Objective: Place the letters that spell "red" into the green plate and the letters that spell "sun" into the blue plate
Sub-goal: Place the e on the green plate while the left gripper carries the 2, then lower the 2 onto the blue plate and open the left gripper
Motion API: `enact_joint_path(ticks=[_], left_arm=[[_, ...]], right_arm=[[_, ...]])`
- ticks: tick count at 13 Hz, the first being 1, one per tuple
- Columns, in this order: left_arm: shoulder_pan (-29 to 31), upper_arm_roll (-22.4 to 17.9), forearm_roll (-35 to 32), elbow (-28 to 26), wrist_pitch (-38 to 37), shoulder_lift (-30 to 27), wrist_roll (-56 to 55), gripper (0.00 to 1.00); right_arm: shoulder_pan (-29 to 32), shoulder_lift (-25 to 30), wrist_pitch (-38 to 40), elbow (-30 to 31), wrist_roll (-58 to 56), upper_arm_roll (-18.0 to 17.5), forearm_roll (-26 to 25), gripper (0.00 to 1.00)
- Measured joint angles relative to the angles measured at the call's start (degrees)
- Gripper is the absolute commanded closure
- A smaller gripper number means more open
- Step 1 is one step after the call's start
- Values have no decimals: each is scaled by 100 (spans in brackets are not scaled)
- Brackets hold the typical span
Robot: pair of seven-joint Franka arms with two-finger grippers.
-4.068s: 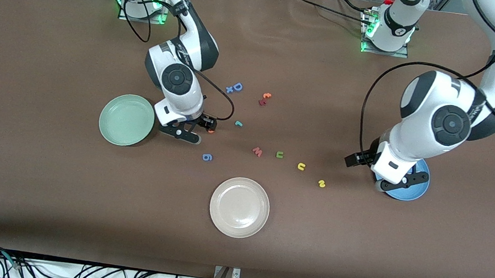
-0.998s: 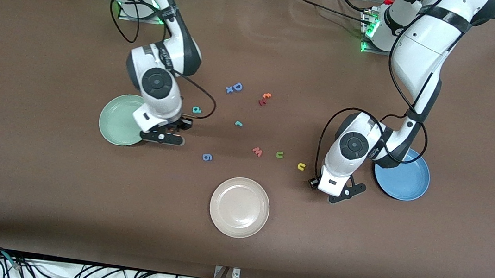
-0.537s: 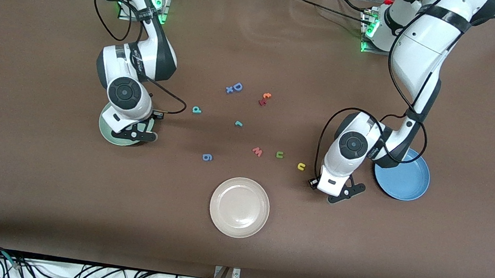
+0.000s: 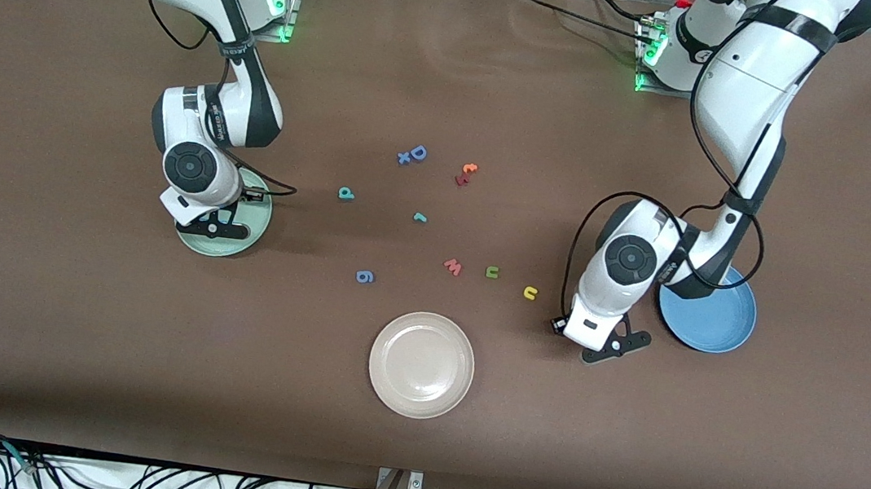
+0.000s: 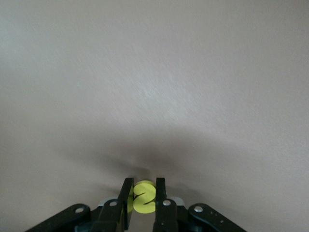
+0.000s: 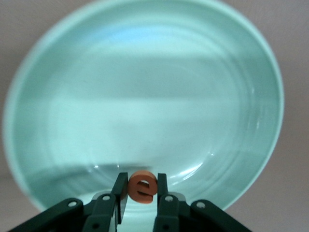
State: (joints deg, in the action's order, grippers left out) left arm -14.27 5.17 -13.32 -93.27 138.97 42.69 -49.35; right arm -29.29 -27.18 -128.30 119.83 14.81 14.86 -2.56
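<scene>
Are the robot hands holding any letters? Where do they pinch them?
Right gripper pinches the orange "e" by its sides, over the green plate. Left gripper pinches the yellow "s" by its sides.

A high front camera is looking down across the table (image 4: 64, 333) toward both robot bases, while each wrist camera is peering closely past its own fingertips, sharing small patches of it.

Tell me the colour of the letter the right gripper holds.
Orange "e", clearest in the right wrist view.
</scene>
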Motion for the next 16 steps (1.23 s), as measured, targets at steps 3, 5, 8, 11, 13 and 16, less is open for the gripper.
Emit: enact_joint_path(ticks=[3,5,8,11,13,16], left_arm=[[153,-147,146,31,-209,-196,951,92],[357,-274,432,53,-418,-409,2161,90],[843,-451,830,48,-639,-703,4306,91],[1223,-456,997,16,-936,-790,5526,91],[1270,-456,1043,-61,-1270,-793,5650,90],[1318,-460,1387,-404,-1344,-795,5774,90]], right_arm=[[5,-8,-12,-18,-5,-1,1,5],[5,30,152,-163,-9,-9,1,5],[-14,152,1271,-920,3,-49,323,6],[-199,188,1838,-1458,372,-94,1168,6],[-506,171,1789,-1468,1103,-128,1275,8],[-1090,64,1400,-1462,2587,-148,1283,13]])
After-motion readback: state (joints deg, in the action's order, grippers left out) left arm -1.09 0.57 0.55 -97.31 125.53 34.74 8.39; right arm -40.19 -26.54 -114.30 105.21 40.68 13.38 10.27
